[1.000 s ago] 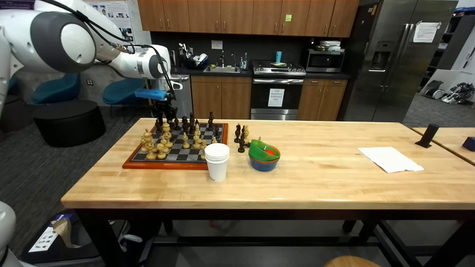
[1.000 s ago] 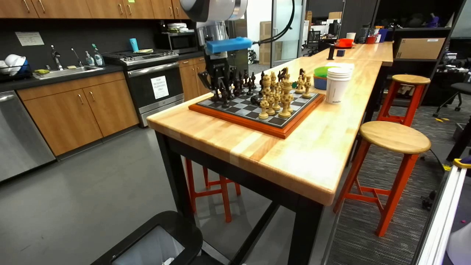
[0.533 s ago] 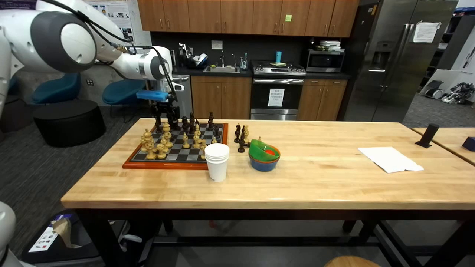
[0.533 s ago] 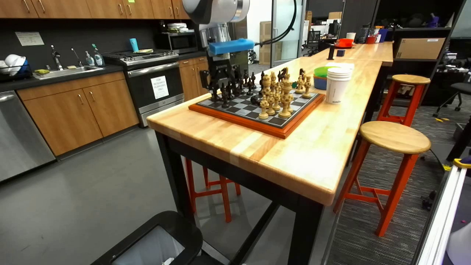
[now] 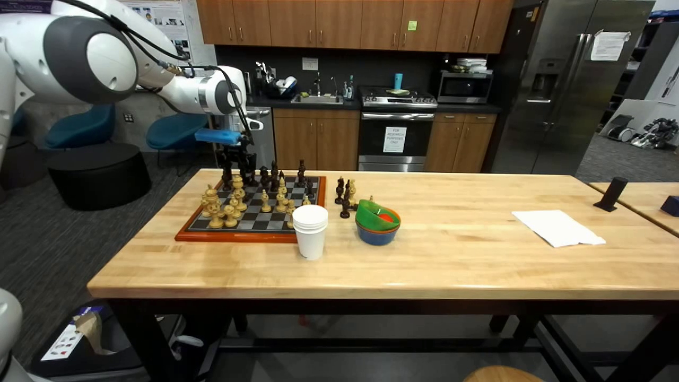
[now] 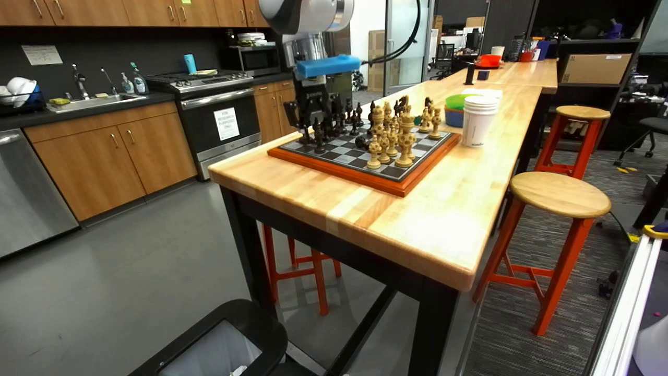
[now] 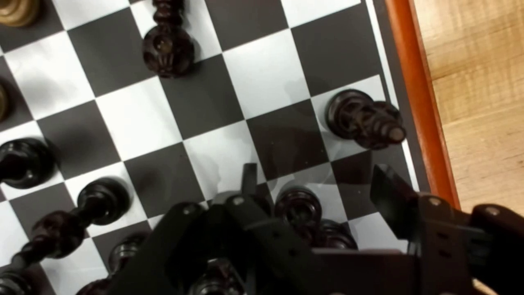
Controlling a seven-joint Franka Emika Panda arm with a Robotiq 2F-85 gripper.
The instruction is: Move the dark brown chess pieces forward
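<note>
Dark brown chess pieces (image 5: 274, 178) stand along the far side of the chessboard (image 5: 236, 238), shown in both exterior views. One dark brown piece (image 6: 361, 142) lies on its side on the squares. My gripper (image 7: 315, 176) is low over the board's far corner, its fingers (image 7: 393, 196) spread apart. In the wrist view a dark piece (image 7: 301, 207) stands in the gap, nearer the left finger, which partly covers it. Behind it shows part of another dark piece (image 7: 337, 235). Neither looks gripped. Another dark piece (image 7: 364, 119) stands near the board's edge, ahead of the right finger.
Tan chess pieces (image 5: 237, 193) occupy the board's near side. Stacked white cups (image 5: 311, 233) stand by its near corner, nested bowls (image 5: 377, 236) beyond. Several pieces (image 5: 340, 191) stand off the board. White paper (image 5: 558, 228) lies farther along the table (image 5: 451, 265).
The jaws have widened since a second ago, then drawn in slightly. The arm shifted a little to the right early on and has barely moved since. The chess pieces look unchanged.
</note>
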